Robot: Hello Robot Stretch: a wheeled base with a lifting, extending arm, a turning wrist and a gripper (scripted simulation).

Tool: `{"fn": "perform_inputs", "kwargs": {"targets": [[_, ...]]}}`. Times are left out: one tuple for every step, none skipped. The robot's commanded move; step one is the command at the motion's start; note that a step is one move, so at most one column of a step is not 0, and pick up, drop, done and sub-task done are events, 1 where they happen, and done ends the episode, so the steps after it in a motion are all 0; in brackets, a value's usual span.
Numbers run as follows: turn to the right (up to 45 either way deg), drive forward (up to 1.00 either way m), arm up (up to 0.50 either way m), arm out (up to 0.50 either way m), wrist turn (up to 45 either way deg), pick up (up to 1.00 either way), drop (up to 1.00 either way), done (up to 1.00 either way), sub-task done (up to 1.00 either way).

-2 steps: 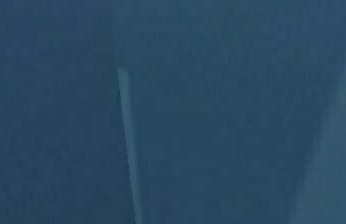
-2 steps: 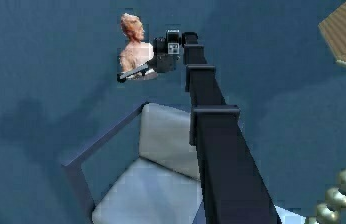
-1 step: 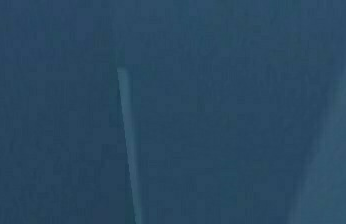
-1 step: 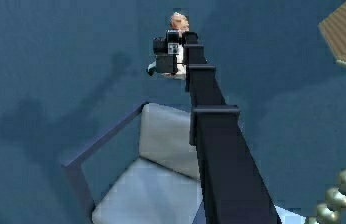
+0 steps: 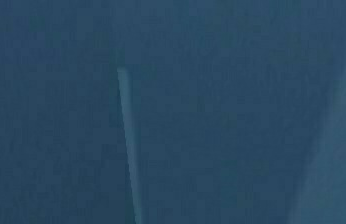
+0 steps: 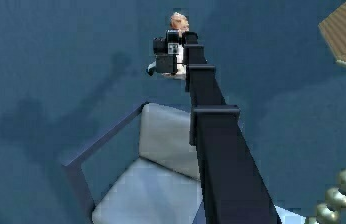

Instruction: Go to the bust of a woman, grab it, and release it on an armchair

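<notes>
One grey armchair (image 6: 151,170) under the arm (image 6: 221,150), blue wall (image 6: 51,50) beyond

On my arm side view I have an armchair (image 6: 159,150): pale grey cushions (image 6: 141,195) inside a dark blue frame (image 6: 81,165). It stands against a deep blue surface (image 6: 41,60), and I can't tell floor from wall there. The arm (image 6: 226,150) covers the chair's right side.
</notes>
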Motion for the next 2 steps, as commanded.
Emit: {"fn": "perform_inputs", "kwargs": {"targets": [[0.0, 0.0, -0.5, 0.0, 0.0, 0.0, 0.0, 0.0, 0.0], [0.0, 0.0, 0.0, 0.0, 0.0, 0.0, 1.0, 0.0, 0.0]]}}
